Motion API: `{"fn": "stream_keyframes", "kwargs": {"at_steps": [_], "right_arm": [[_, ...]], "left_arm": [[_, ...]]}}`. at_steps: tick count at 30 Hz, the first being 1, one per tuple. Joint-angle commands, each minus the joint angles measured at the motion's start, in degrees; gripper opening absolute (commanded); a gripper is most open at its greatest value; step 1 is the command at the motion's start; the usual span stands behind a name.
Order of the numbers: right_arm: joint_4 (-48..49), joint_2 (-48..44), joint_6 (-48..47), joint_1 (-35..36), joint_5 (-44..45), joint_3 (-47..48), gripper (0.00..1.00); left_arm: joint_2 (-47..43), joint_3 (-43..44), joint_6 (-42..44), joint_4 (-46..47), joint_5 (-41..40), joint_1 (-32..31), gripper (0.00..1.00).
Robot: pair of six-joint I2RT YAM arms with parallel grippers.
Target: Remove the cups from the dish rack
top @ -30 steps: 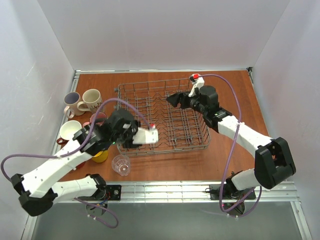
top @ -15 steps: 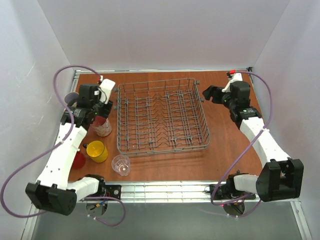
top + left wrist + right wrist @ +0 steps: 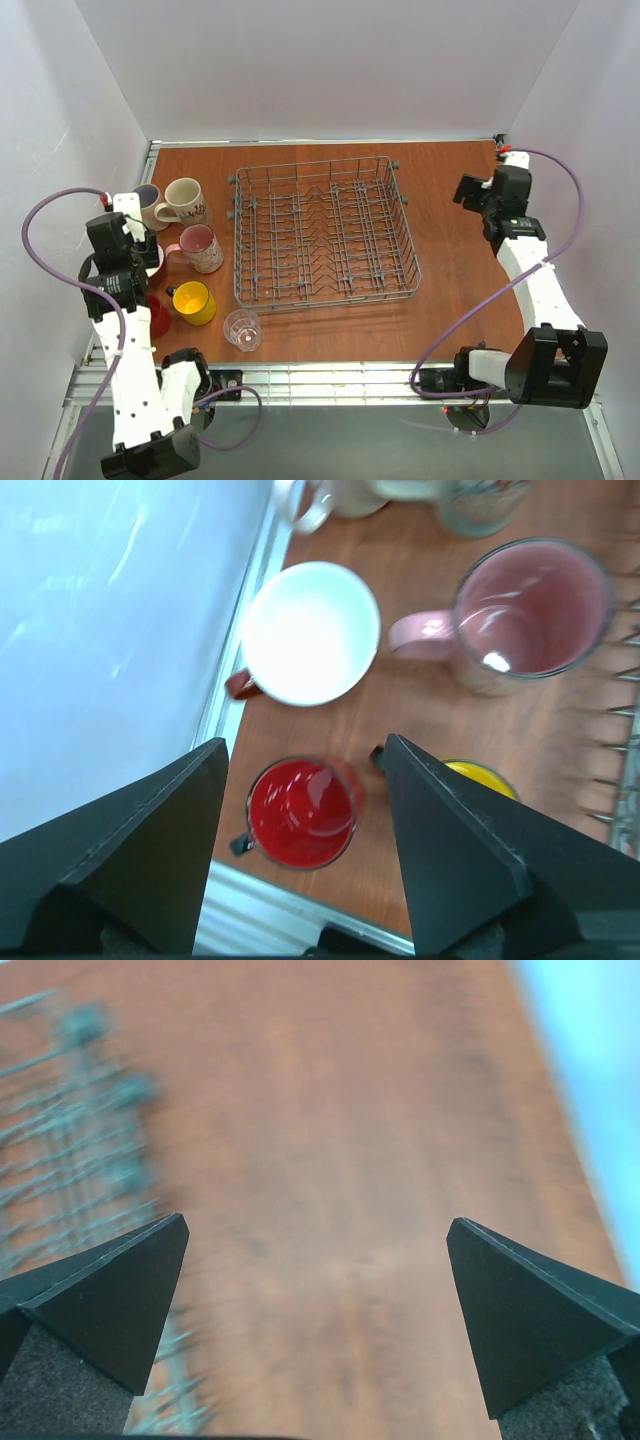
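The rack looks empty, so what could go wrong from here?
The open left gripper hangs over the white cup, beside the red cup, both close to the left edge of the table; a dip or swing might knock one off. The glass stands near the front edge, where a passing arm might tip it.

Six mugs (image 3: 203, 247), one clear glass (image 3: 242, 329), one wire dish rack (image 3: 310, 230).

Left pincer (image 3: 305, 752) and right pincer (image 3: 316, 1222) have swung off the dish rack (image 3: 325, 232) to opposite sides.
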Motion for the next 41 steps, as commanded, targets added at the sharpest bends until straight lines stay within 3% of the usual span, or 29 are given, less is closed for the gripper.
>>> {"fn": "stream_keyframes", "kwargs": {"at_steps": [1, 12, 41], "right_arm": [[-0.02, -1.62, -0.33, -6.30, 2.40, 0.13, 0.99], [1.39, 0.14, 0.02, -7.72, 2.04, 1.19, 0.99], [1.74, -0.39, 0.55, -7.72, 0.46, 1.45, 0.98]], "left_arm": [[-2.14, -1.61, -0.78, -1.07, -4.10, 3.03, 0.61], [-3.37, -0.91, -7.98, 2.01, -3.86, 12.26, 0.63], [-3.81, 1.11, -7.63, 1.83, -1.58, 13.41, 0.62]]}}
